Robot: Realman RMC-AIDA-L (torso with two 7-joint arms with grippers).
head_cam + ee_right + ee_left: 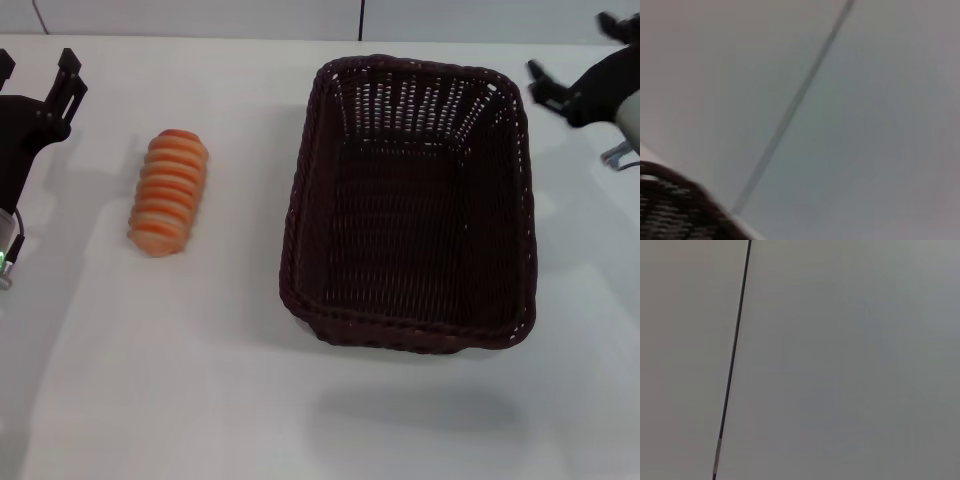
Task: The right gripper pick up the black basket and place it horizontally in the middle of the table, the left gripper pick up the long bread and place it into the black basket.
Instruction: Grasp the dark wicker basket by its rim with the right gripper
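The black basket (410, 338) stands on the white table (200, 380) right of centre, its long side running away from me, with nothing in it. One corner of its rim shows in the right wrist view (670, 205). The long bread (168, 192), orange with pale ridges, lies left of the basket with a gap of bare table between them. At the far left edge, just left of the bread and behind it, my left gripper (38, 72) is open and holds nothing. My right gripper (577, 52) is open at the far right, beyond the basket's back right corner and apart from it.
A grey wall with a dark vertical seam (735, 355) runs behind the table; the seam (790, 110) also shows in the right wrist view. Bare tabletop stretches in front of the basket and the bread.
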